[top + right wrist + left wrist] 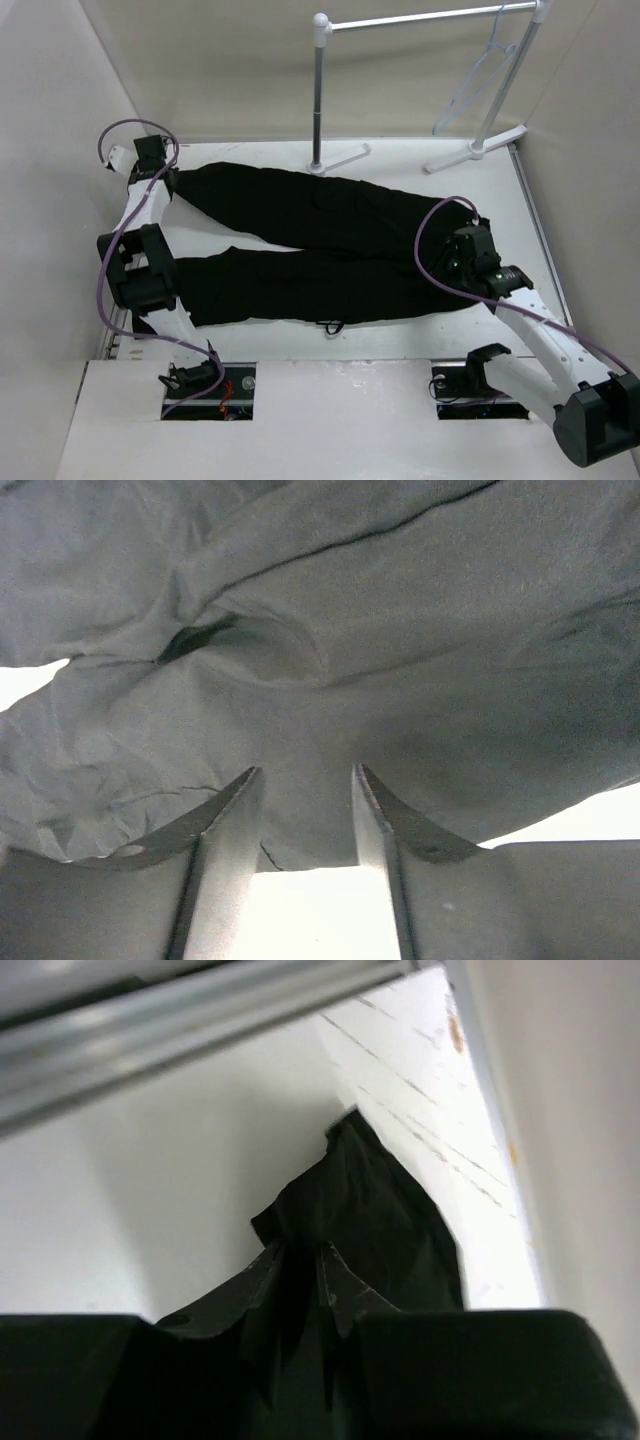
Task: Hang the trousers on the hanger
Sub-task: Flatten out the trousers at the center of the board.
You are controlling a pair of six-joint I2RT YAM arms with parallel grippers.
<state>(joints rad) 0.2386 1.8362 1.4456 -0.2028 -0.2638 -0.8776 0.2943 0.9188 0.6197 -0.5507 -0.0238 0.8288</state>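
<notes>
Fabric of trousers (320, 235) pinched by outstretched left end effector (300, 1257).

Black trousers (330, 240) spread flat, legs splayed in a V. One cuff is pinched in the left gripper (300, 1260), waist right at the right gripper (305, 780). The pale hanger (468, 90) hangs upright, well beyond the right gripper.

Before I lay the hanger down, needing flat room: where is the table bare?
Bare table: the near strip between the trousers and the table's edge; the far strip before the rack. Crowded: the middle, under the trousers.
</notes>
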